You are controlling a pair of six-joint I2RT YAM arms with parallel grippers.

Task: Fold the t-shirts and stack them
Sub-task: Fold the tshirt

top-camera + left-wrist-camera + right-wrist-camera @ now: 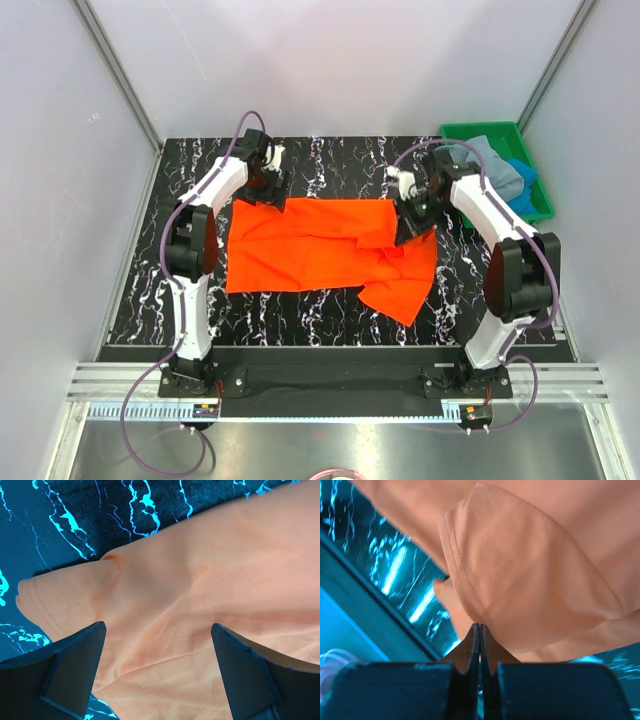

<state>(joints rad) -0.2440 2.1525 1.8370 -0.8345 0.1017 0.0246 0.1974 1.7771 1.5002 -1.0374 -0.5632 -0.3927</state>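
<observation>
Right gripper [480, 628] pinched shut on far-right hem of bright orange cloth t-shirt [310, 250], lying long left-to-right; left gripper [157, 627] gaping just above far-left corner.

The black tabletop with white marble veining [340, 165] fills the middle of the top view, its pattern running edge to edge. Over at the far right corner sits a green plastic tray [480, 128], rectangular, set at a slight angle and reaching just past the table's right edge. White wall panels [330, 60] close the booth in on three sides. Two slanted aluminium posts frame the back wall, one on the left [120, 75] and one on the right [550, 65]. Along the near edge runs a black base plate [330, 378], with a slotted silver rail [110, 382] beside it and a brushed metal sheet [330, 445] in front.
</observation>
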